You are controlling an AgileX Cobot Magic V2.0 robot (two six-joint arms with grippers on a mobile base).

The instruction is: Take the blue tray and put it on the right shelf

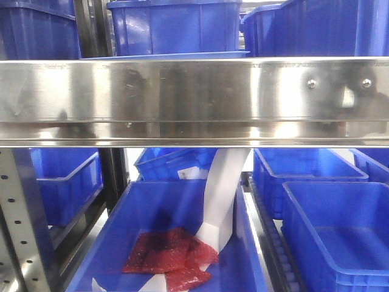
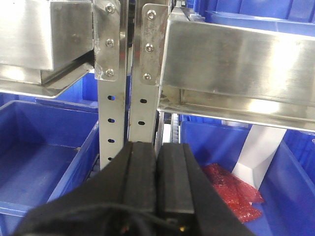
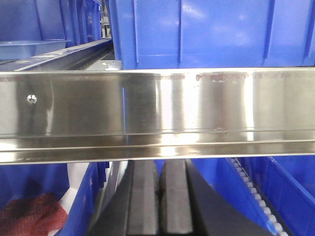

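Left pincer [image 2: 156, 183] together, empty, before the grey uprights [image 2: 109, 113]; right pincer [image 3: 158, 196] together, empty, below the steel front rail [image 3: 157, 113] of the right shelf; blue tray [image 1: 179, 55] appears to rest on that shelf at its front edge; placement judged done; only withdrawal remains.

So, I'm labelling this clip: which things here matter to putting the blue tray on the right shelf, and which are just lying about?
Job: blue tray, seemingly on the shelf; right shelf; left gripper and right gripper, both shut.
Lying about: deep blue bins; red bubble-wrap bag; white card.
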